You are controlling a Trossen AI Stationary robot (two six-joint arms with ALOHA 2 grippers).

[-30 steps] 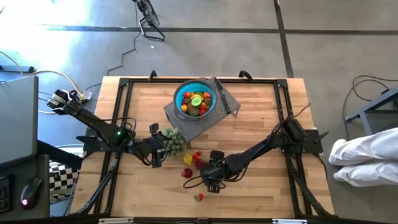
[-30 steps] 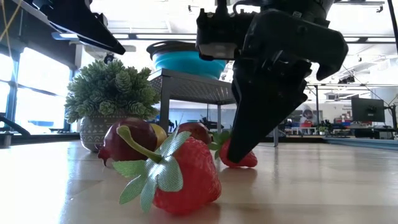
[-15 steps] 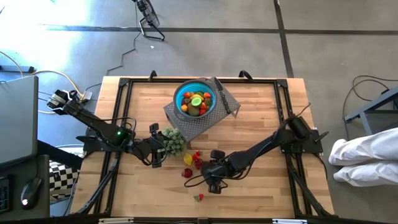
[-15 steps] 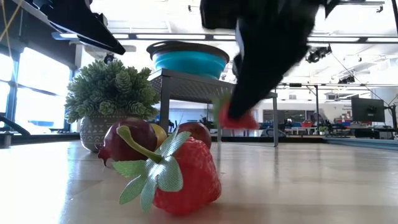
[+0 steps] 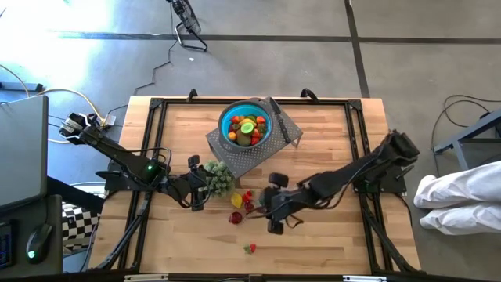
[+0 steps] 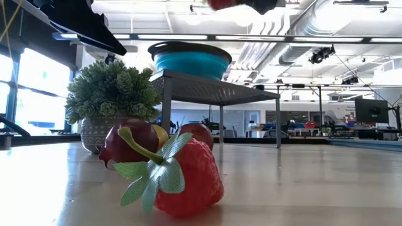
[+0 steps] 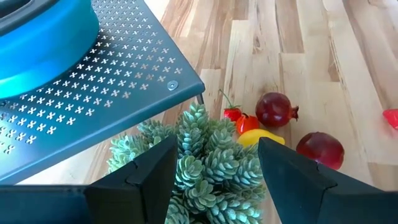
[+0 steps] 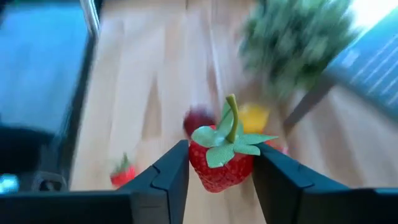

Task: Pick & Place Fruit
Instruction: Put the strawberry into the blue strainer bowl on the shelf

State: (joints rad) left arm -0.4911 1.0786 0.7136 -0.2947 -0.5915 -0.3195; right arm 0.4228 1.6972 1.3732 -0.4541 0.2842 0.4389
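Right end effector clamps a red strawberry with a green leafy cap above the pale plank counter, at 5 o'clock from the blue bowl.

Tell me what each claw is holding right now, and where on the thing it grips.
The right claw pinches a strawberry by the sides of its red body, leafy cap facing the camera. The left claw holds nothing, hanging open over the potted plant.

The wooden worktop held a small grey metal stand, a little potted plant and some loose fruit just beside the plant — plus one strawberry near the front edge.
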